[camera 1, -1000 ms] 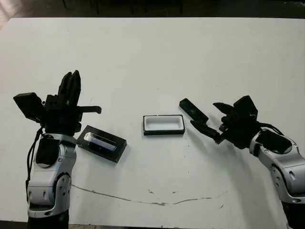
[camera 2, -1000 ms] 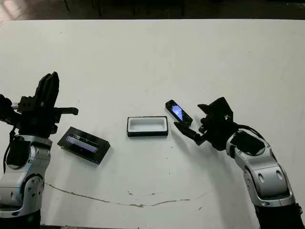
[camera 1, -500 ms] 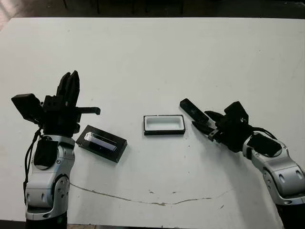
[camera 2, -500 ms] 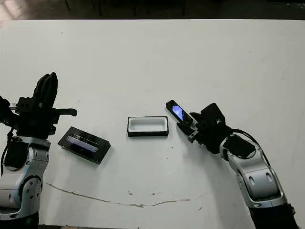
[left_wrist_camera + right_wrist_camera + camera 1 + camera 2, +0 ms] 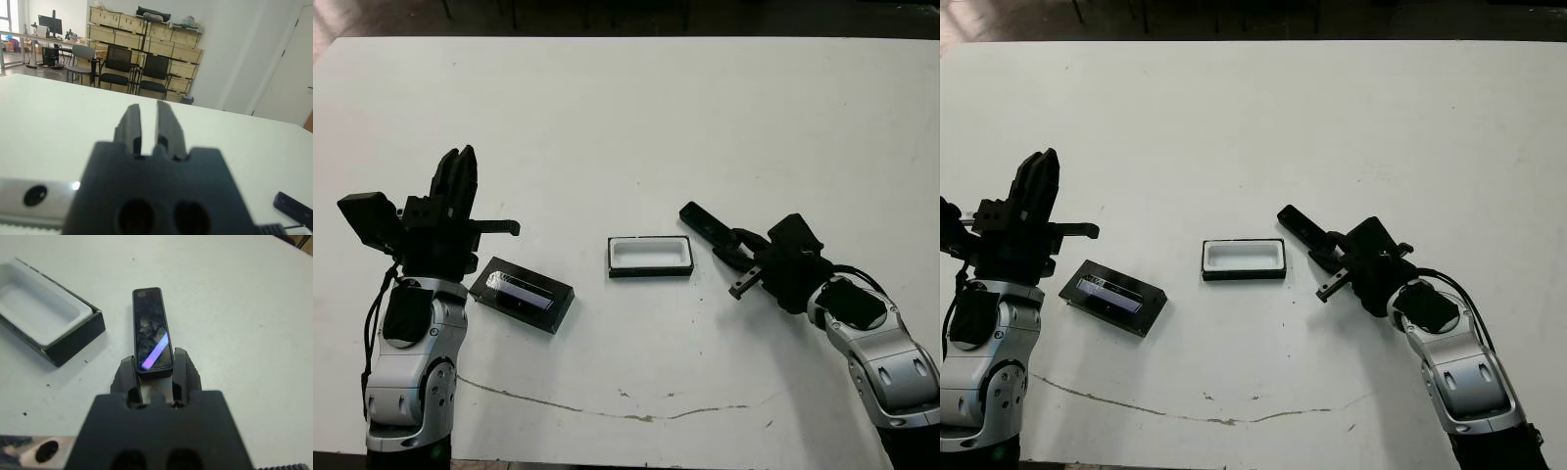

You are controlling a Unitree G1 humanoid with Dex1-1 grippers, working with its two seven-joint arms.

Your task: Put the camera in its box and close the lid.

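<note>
White table point(image 5: 636, 117) scuffed; right pincer point(image 5: 152, 374) flanks camera point(image 5: 151, 330); chairs point(image 5: 117, 66) beyond.

arms: silver-grey shells, black joints | cables: black | left hand point(image 5: 456, 183), right hand point(image 5: 736, 257): black fingers

No text, label, brand, number or sign can be read on the camera point(image 5: 151, 331), the box point(image 5: 649, 256), the lid point(image 5: 522, 294) or elsewhere.
</note>
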